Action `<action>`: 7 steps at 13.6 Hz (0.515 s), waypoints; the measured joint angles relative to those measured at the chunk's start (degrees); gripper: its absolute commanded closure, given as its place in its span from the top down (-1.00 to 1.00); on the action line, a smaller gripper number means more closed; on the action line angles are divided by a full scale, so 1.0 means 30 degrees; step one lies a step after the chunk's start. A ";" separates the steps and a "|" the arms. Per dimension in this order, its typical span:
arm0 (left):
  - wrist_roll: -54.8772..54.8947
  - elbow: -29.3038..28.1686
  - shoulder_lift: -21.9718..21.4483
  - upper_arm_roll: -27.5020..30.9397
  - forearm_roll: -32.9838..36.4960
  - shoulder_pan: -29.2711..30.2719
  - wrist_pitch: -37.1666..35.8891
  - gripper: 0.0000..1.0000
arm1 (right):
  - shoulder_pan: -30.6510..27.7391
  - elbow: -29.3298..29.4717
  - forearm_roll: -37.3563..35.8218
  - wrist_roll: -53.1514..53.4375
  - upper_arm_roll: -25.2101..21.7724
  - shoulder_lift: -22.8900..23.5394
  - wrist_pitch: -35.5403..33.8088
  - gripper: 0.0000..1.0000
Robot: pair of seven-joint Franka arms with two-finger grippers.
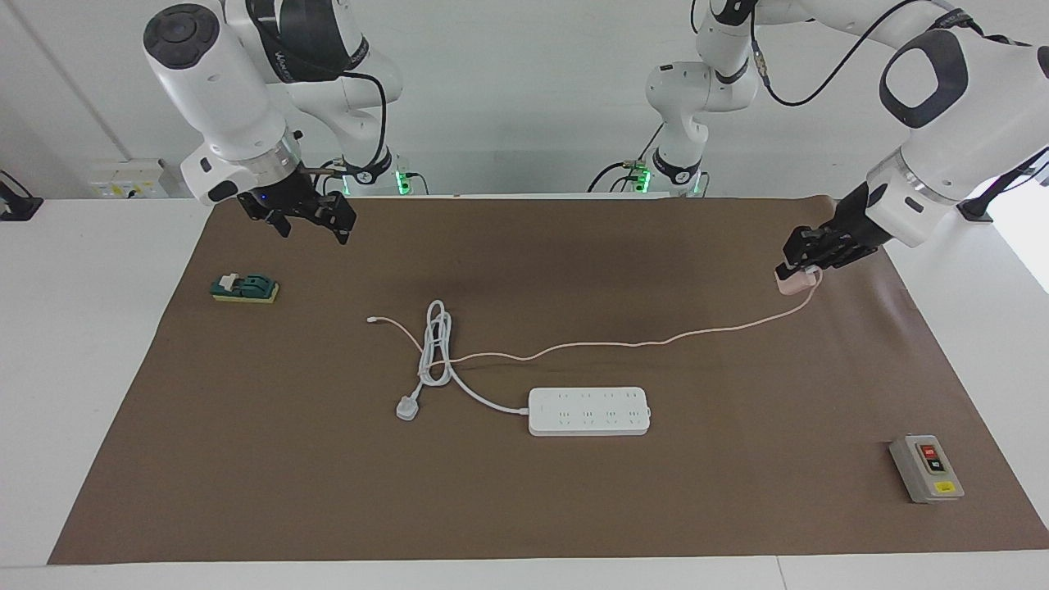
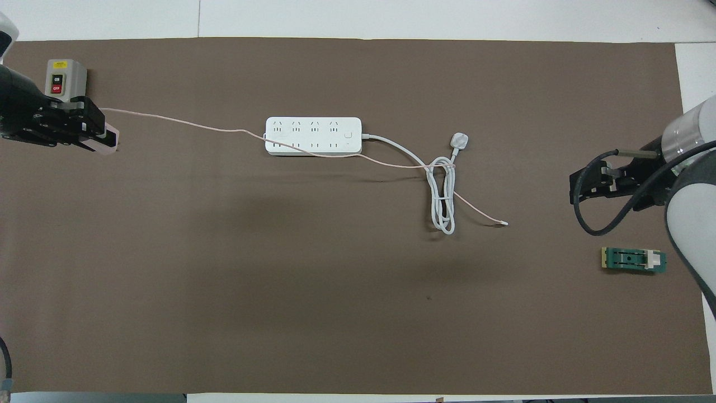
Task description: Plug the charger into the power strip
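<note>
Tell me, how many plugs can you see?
2. The small pink charger is held up in the left pincer over the left arm's end of the mat. The white three-pin plug lies on the mat beside the power strip.

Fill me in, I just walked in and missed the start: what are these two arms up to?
The left pincer is shut on the pale-pink charger, held above the mat at the left arm's end of the table. Its thin pink cable trails across the mat to the coiled white cord. The charger is not yet plugged in: the white power strip lies mid-table with nothing in its sockets. The right pincer hangs open and empty, waiting over its own end.
</note>
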 measured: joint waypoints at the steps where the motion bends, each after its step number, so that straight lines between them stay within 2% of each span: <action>1: -0.0051 0.0047 -0.0002 -0.0002 0.0739 -0.0098 -0.0010 -1.00 | -0.0120 -0.0008 0.0000 -0.0018 -0.0002 -0.0032 -0.0238 1.00; 3: -0.1244 0.0169 -0.0004 -0.0064 0.1107 -0.0197 -0.0009 -1.00 | -0.0178 -0.0009 0.0000 -0.0035 0.0014 -0.0054 -0.0320 1.00; 7: -0.8033 0.0186 0.0087 -0.0174 0.1190 -0.1878 0.0349 -1.00 | -0.0175 -0.0007 0.0000 -0.0036 0.0290 -0.0065 -0.0310 1.00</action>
